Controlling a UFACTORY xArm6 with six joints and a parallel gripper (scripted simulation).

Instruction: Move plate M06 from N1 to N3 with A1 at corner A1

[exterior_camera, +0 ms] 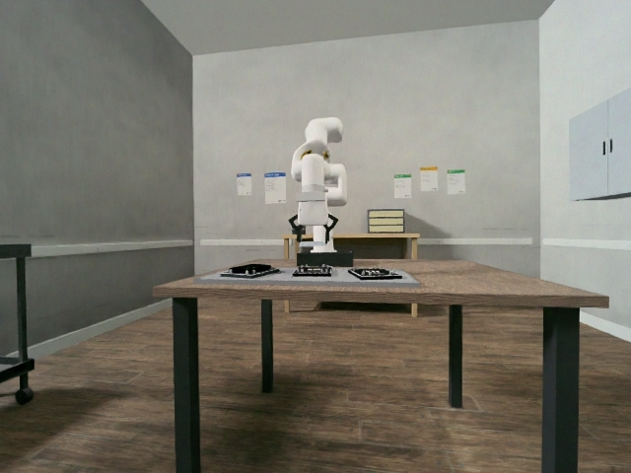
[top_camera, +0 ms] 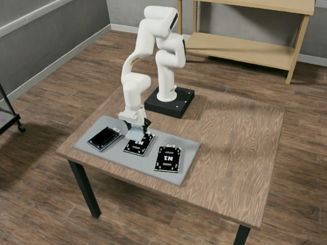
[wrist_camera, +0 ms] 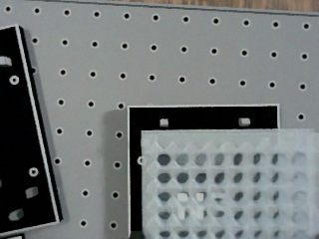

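My gripper [top_camera: 137, 127] is shut on plate M06 [top_camera: 134, 133], a translucent white well plate, and holds it a little above the black nest N3 [top_camera: 139, 146] in the middle of the grey deck. In the wrist view the plate [wrist_camera: 229, 184] covers most of N3 [wrist_camera: 201, 117], whose far edge with two locators shows. Nest N1 [top_camera: 168, 158] is bare at the right; its edge also shows in the wrist view [wrist_camera: 20, 134]. The black plate M09 [top_camera: 104, 138] lies on N2 at the left. In the exterior view the gripper [exterior_camera: 312, 225] hangs above N3 [exterior_camera: 312, 270].
The grey perforated deck [top_camera: 137, 151] lies near the table's front left corner. The arm's black base [top_camera: 169, 102] stands just behind it. A wooden shelf [top_camera: 245, 50] is behind the table, and a cart [top_camera: 7, 116] is at the far left.
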